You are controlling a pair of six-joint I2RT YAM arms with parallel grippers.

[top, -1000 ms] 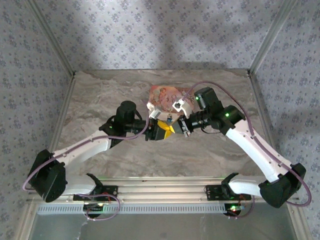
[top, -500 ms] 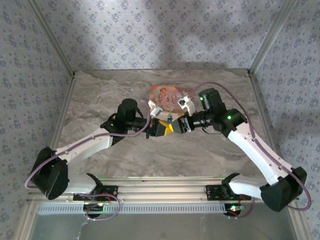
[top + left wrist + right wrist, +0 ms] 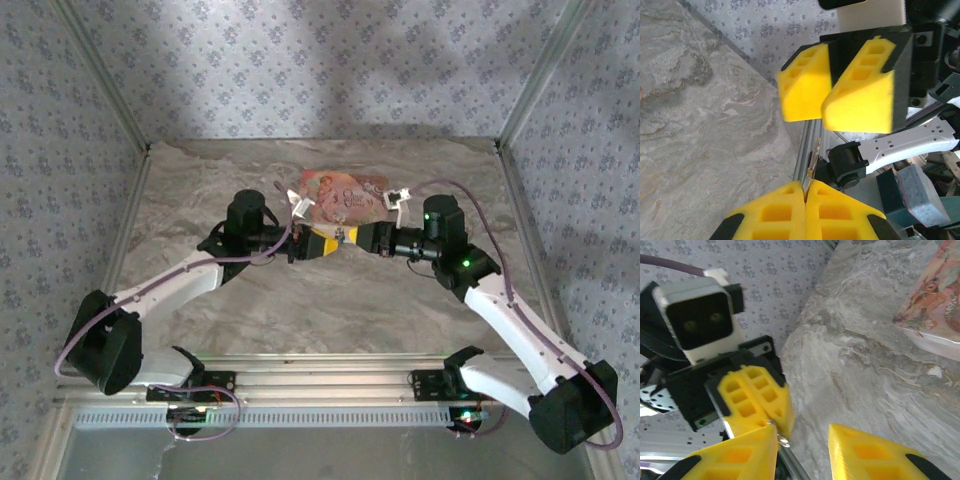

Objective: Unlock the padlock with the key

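Where the grippers meet: middle of the grey marbled bench [image 3: 200, 180], tip to tip, judged for key handover.
Left gripper [image 3: 805, 190]: yellow pads pressed together on a thin metal key [image 3: 813, 155], steadying it.
Padlock: too small to locate.
Right gripper [image 3: 802, 445]: pads parted, gripping nothing.
Clearance: pink floral-printed box [image 3: 340, 195] just behind; bench front open.
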